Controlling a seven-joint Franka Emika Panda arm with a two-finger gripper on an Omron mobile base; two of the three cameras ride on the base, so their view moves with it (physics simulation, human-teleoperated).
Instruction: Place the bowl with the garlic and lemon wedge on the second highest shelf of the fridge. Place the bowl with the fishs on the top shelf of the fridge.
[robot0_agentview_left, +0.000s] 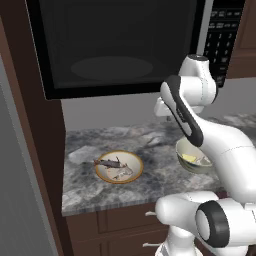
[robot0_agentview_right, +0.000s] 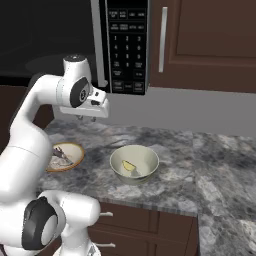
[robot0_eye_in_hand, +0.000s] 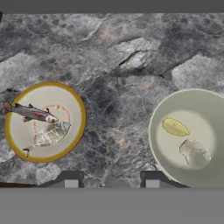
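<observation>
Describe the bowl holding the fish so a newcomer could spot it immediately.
Start at the dark marbled counter below the black microwave. Two bowls sit on it; the fish bowl is the one on the left. Its yellow-orange rim and the small dark fish inside set it apart from the plain pale bowl holding a lemon wedge.

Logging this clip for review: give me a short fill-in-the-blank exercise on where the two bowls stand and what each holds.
1. The yellow-rimmed bowl holds two ____.
2. Beside the garlic in the pale bowl lies a lemon ____.
3. Both bowls stand on the grey marbled ____.
4. Above the counter hangs a black ____.

Missing words: fish; wedge; counter; microwave
</observation>
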